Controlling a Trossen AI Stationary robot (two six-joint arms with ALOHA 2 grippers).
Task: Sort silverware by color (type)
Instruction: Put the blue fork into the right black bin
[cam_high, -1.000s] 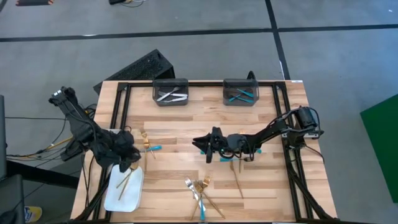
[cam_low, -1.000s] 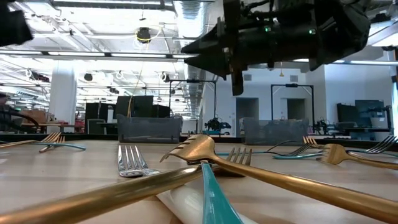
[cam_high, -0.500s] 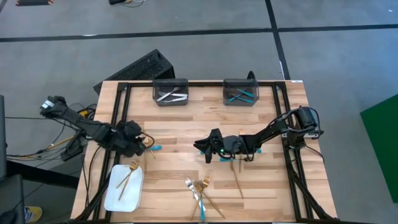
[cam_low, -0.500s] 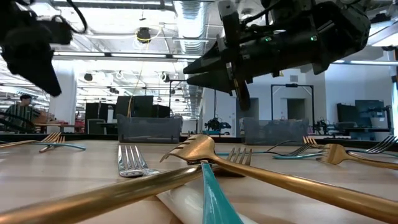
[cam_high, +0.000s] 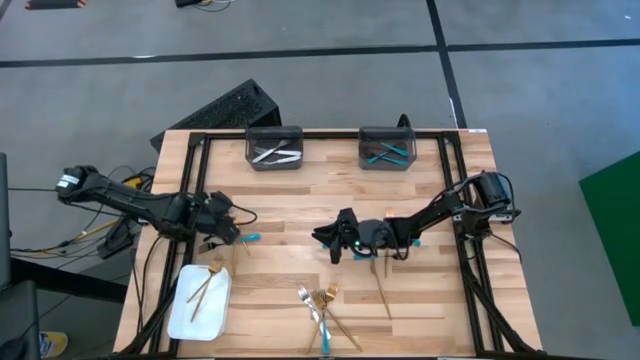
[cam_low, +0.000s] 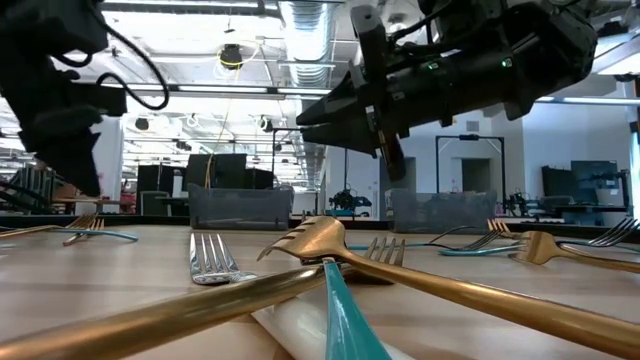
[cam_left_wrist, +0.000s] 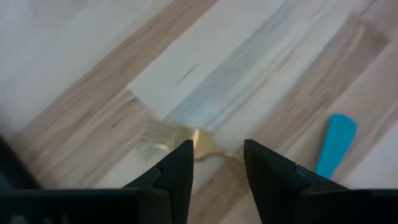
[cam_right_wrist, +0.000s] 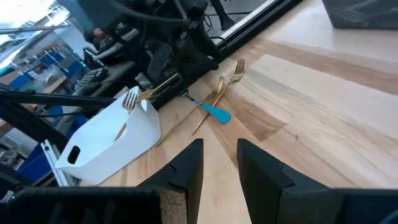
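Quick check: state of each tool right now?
Left tool: open, empty, above a gold fork.
Right tool: open, empty, mid-table.

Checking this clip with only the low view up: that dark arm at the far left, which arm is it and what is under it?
Observer: It is the left gripper, over gold forks near the table's left edge.
Operator: Holding anything?
Observer: No; its wrist view shows open fingers with a gold fork lying on the wood beyond them.
Operator: Anything sorted yet?
Observer: The white tray holds gold pieces, one grey bin silver, the other bin turquoise.
Operator: And the right gripper?
Observer: The right gripper hangs open and empty over mid-table.
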